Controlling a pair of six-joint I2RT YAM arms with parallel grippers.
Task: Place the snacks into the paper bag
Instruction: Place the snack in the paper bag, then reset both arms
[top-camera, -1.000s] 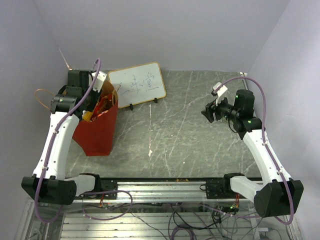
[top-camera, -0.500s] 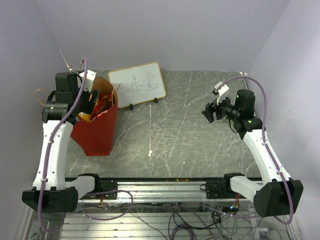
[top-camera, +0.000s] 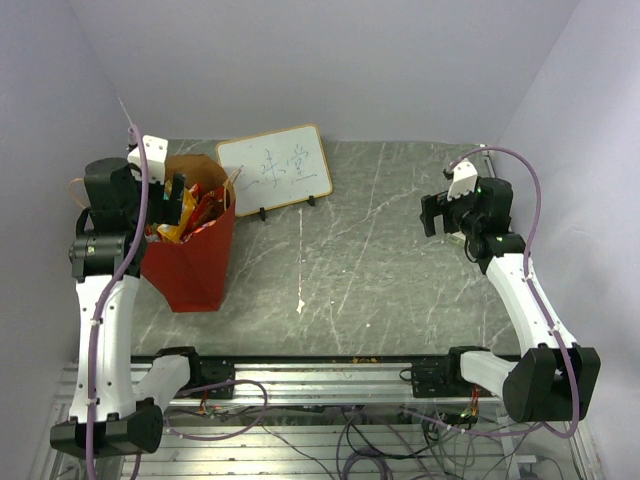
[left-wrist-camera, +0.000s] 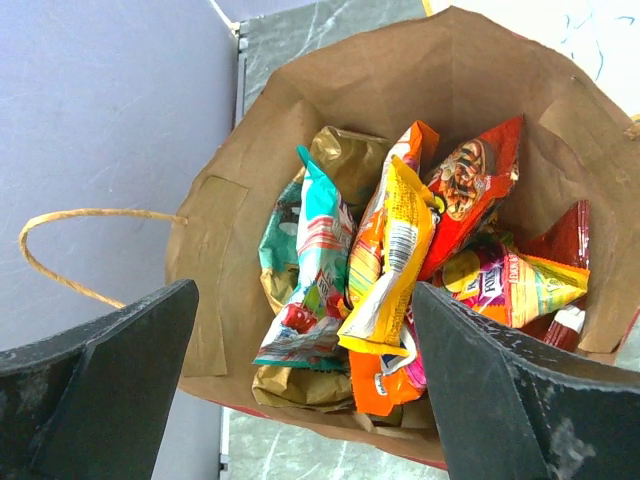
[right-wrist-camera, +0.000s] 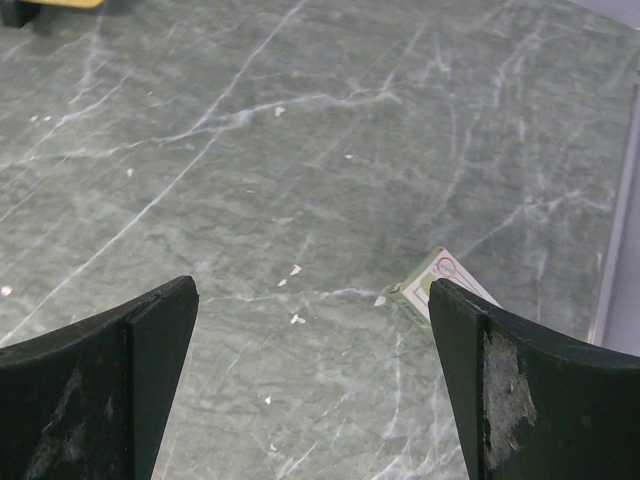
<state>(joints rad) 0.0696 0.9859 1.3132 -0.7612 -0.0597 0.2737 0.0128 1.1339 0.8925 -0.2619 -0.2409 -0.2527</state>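
Observation:
The red paper bag (top-camera: 192, 265) stands at the table's left, its brown inside (left-wrist-camera: 480, 90) showing in the left wrist view. Snacks fill it: a teal-white candy bag (left-wrist-camera: 315, 270), a yellow pack (left-wrist-camera: 395, 255), an orange pack (left-wrist-camera: 385, 380), a red chip bag (left-wrist-camera: 470, 190) and a brown-gold bag (left-wrist-camera: 345, 155); their tops show in the top view (top-camera: 190, 212). My left gripper (top-camera: 170, 205) hangs open and empty above the bag's mouth (left-wrist-camera: 305, 400). My right gripper (top-camera: 432, 215) is open and empty above bare table at the right (right-wrist-camera: 312, 390).
A white framed board with writing (top-camera: 275, 168) stands behind the bag. A small white box with red-green print (right-wrist-camera: 445, 285) lies on the table by the right edge, half hidden by my right finger. A loop handle (left-wrist-camera: 70, 250) hangs off the bag's left side.
My left arm has risen and drawn back to the left, still over the bag's mouth. My right arm has pulled back toward the right.

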